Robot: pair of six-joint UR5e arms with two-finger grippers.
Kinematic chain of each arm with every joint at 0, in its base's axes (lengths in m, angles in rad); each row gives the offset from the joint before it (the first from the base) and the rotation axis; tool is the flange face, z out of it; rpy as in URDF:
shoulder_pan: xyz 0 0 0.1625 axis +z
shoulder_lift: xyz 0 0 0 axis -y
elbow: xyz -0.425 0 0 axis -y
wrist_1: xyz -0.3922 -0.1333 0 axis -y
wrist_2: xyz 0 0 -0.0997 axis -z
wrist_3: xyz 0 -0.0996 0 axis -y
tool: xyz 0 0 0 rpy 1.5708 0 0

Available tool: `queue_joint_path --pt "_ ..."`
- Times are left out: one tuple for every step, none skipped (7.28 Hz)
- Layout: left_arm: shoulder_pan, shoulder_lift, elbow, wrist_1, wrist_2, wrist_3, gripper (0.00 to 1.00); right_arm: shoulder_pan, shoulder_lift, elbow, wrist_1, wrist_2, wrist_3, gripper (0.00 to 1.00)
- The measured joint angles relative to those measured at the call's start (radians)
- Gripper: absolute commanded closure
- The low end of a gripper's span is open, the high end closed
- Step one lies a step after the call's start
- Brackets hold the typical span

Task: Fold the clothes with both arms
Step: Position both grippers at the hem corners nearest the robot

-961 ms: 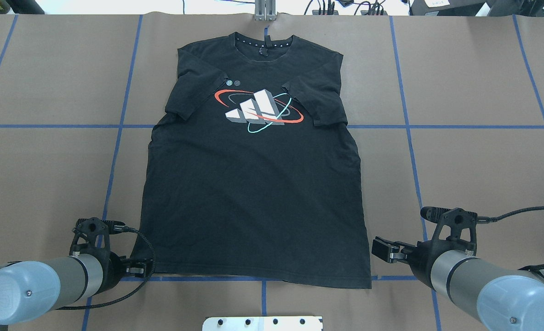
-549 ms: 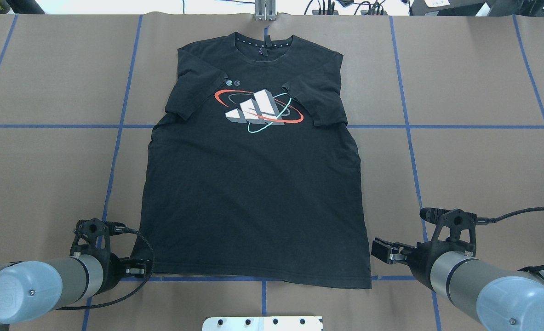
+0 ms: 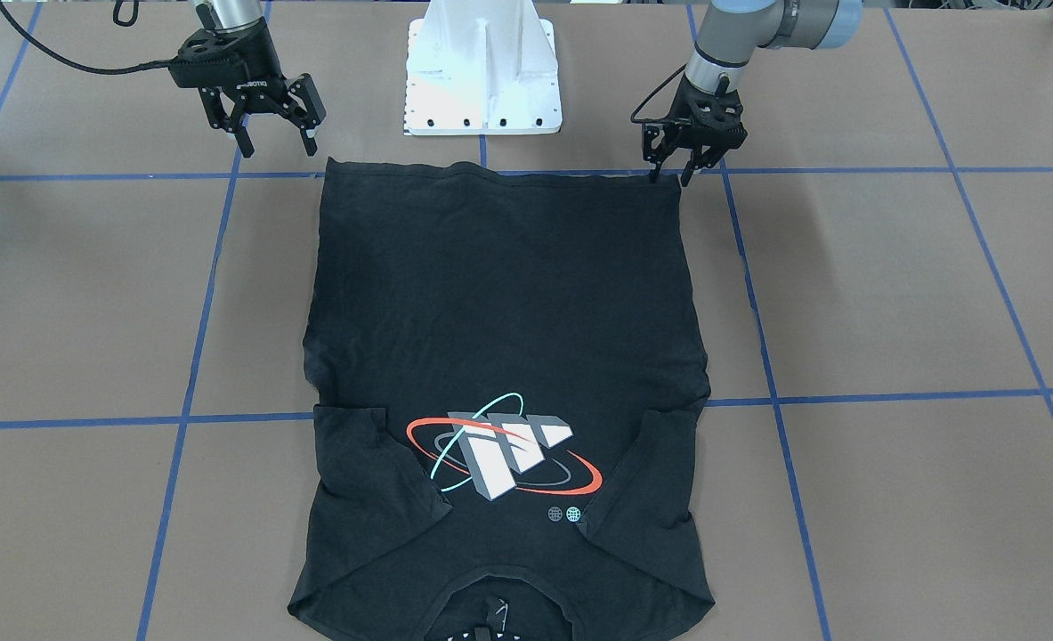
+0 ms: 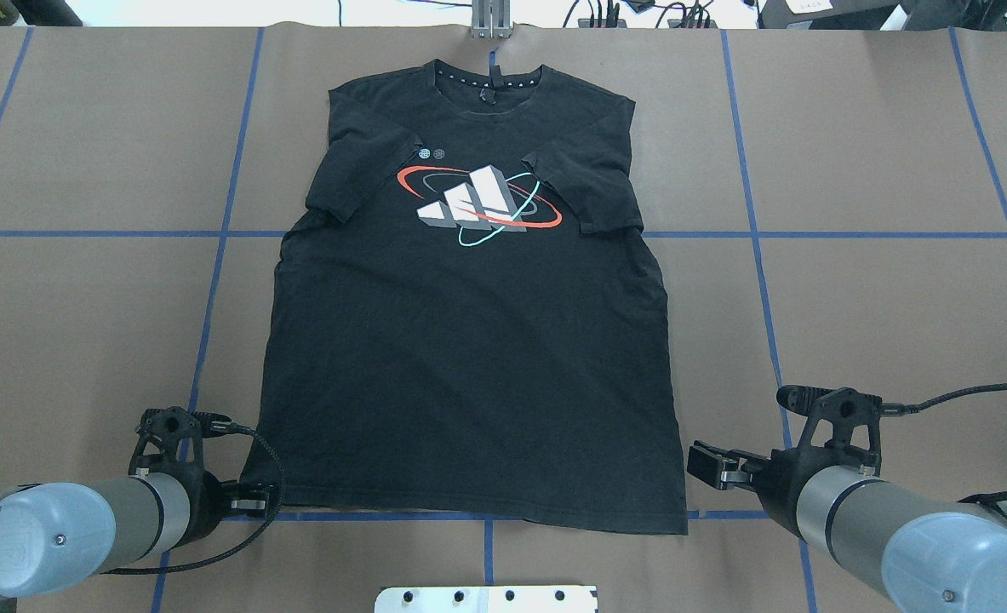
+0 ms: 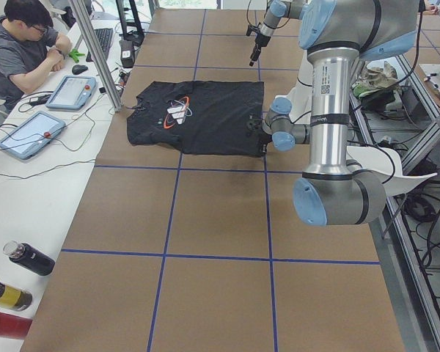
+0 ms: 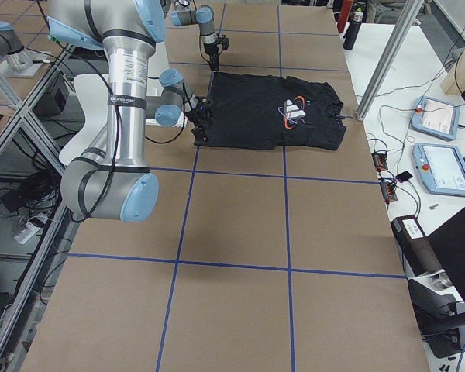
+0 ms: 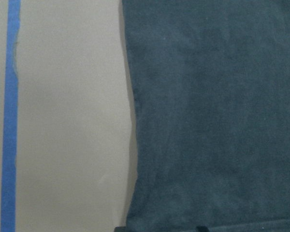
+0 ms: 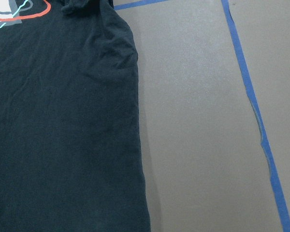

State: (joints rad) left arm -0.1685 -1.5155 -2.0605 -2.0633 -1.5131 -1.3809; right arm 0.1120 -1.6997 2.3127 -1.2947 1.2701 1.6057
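The black T-shirt (image 4: 469, 358) is lying flat, front up, in the middle of the brown table (image 4: 895, 323). In the overhead view its collar is pointing to the top of the frame and its hem is running along the blue tape line (image 4: 384, 515) near the bottom. Both short sleeves are lying folded in over the chest, flanking the logo (image 4: 479, 206). In the front-facing view, the left gripper (image 3: 670, 178) is reaching down at the upper right, its fingers standing narrowly parted with their tips at the hem corner. At the upper left, the right gripper (image 3: 279, 147) is hovering just beside the other hem corner with its fingers spread wide, holding nothing. The white pedestal (image 3: 483, 71) is sitting between them at the top centre.
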Motion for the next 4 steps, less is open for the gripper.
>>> queue_joint_path --pt "0.0 0.0 0.0 0.0 -0.009 -0.005 0.48 0.0 0.0 0.0 0.0 0.0 0.0 0.0" --pt "0.001 0.0 0.0 0.0 -0.019 -0.014 0.49 0.0 0.0 0.0 0.0 0.0 0.0 0.0" --pt "0.001 0.0 0.0 0.0 -0.025 -0.02 0.5 0.0 0.0 -0.001 0.0 0.0 0.0 0.0" --pt "0.001 0.0 0.002 0.0 -0.027 -0.023 0.5 0.0 0.0 -0.001 -0.001 -0.001 0.0 0.0"
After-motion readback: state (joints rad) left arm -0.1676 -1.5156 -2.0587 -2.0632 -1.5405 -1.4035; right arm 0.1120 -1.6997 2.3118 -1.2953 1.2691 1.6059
